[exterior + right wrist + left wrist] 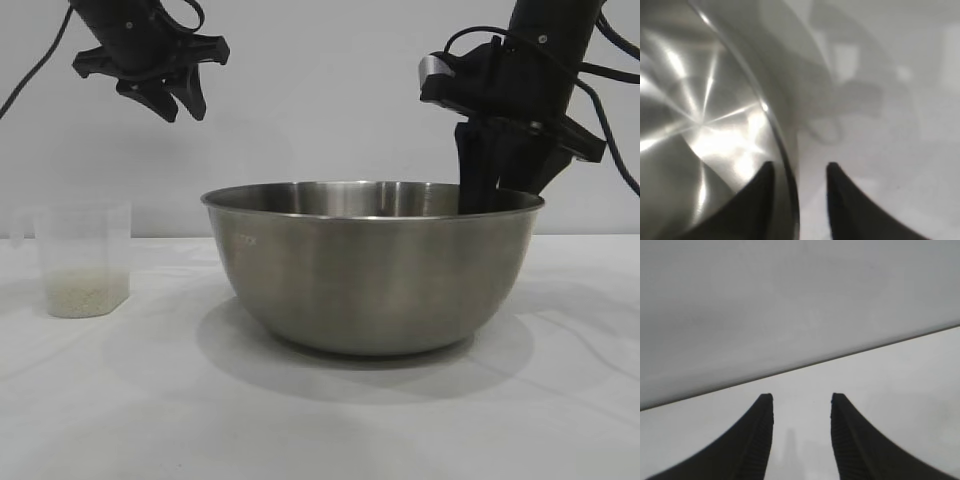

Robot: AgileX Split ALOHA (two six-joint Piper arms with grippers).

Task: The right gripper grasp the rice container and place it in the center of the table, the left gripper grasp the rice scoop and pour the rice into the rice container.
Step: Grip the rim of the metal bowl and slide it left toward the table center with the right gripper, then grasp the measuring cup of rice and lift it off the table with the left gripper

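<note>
bowl (372,270): large brushed-steel bowl with a rolled rim, standing upright on the desk near the middle of the exterior view; its inside shows bright streaks in the right wrist view (695,125).
right claw (495,190): pointing steeply down at the bowl's rim on the right side; in the right wrist view (797,175) its fingers stand apart with the rim between them, one finger inside the bowl, the other outside; the gap is wider than the rim, so the rim is not pinched.
cup (83,258): small clear plastic measuring cup, upright on the desk, well apart from the bowl on its left side.
rice (85,293): shallow pale layer in the bottom of the cup.
left claw (180,100): up in the air above and behind the cup, touching nothing; in the left wrist view (801,412) its fingers are part-way apart with nothing between them.
desk (320,420): plain white top carrying the bowl and the cup.
</note>
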